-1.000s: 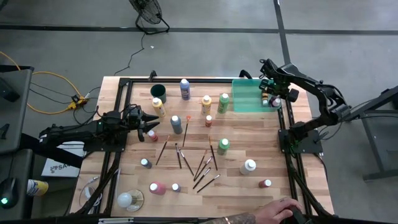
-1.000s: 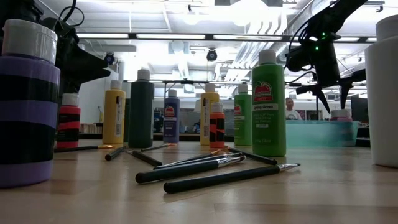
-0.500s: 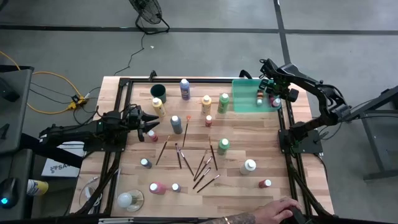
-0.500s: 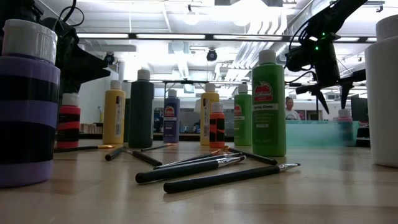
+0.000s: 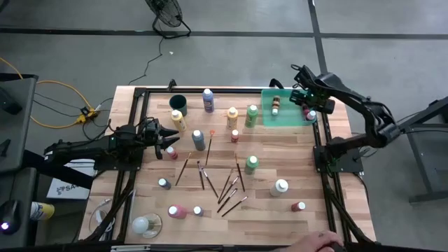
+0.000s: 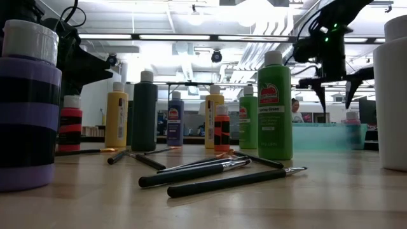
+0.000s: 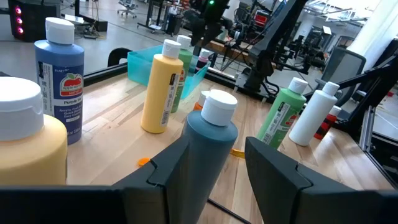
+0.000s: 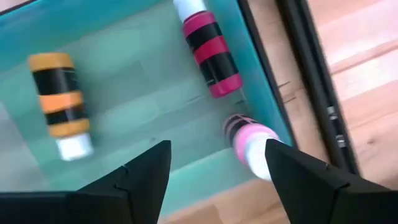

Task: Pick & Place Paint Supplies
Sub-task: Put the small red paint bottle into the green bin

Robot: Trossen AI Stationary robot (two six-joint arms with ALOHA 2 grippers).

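My right gripper [image 8: 217, 171] hangs open over the right end of the translucent green tray [image 5: 283, 117], fingers pointing down, nothing between them. In the tray lie an orange-and-black bottle [image 8: 59, 102] and a magenta bottle [image 8: 211, 53], both on their sides, and a pink bottle [image 8: 249, 140] stands upright. My left gripper [image 5: 166, 138] waits level at the table's left, open, just short of an upright grey-blue bottle [image 7: 211, 143]. Several capped bottles stand on the table, among them a green one [image 5: 250, 163] and a white one [image 5: 280, 187]. Loose paintbrushes [image 5: 225, 187] lie flat at mid-table.
A dark round cup [image 5: 177, 102] stands at the far left beside a yellow bottle [image 5: 178, 119]. Black frame rails [image 5: 318, 150] run along the table's sides. A person's hand [image 5: 315, 241] shows at the near edge. Bare wood lies between the tray and the green bottle.
My right gripper has opened and let go of the orange-and-black bottle over the tray, then risen a little. The bottle now lies on the tray floor and has rolled toward the tray's left end.
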